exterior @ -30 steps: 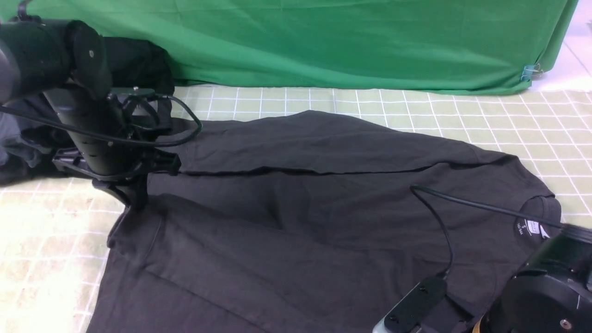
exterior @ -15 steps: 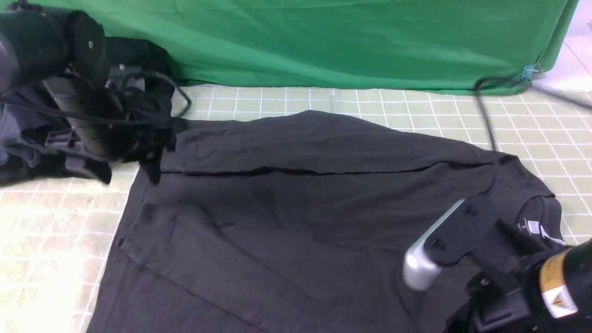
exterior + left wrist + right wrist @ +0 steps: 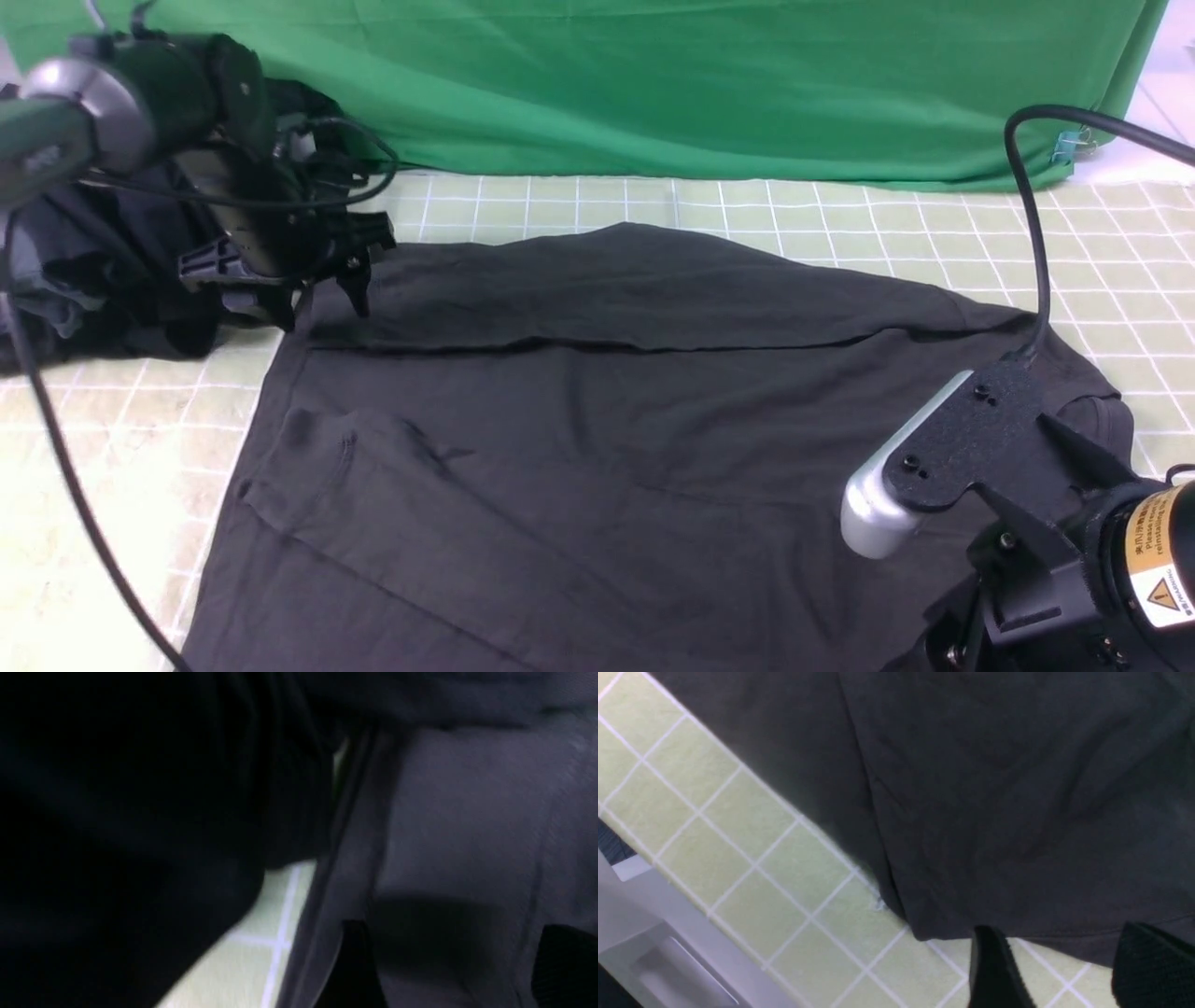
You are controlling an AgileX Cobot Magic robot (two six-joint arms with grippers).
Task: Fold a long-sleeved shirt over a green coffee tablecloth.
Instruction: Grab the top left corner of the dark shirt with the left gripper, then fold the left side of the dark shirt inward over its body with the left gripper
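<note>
The shirt (image 3: 691, 420) is matt, creased cloth. The tablecloth (image 3: 560, 205) looks like smooth cloth; the backdrop (image 3: 653, 84) is softly creased fabric.

Black arms with trailing cables, round screws, an orange-and-white warning label.

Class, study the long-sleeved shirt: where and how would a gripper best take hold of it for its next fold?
I'd pinch the far-left corner of the long-sleeved shirt, coming from above with one finger outside the edge. It lies flat, so a rim offers the easiest purchase. The left gripper is open over that corner, though the dark garments crowd close beside it.
</note>
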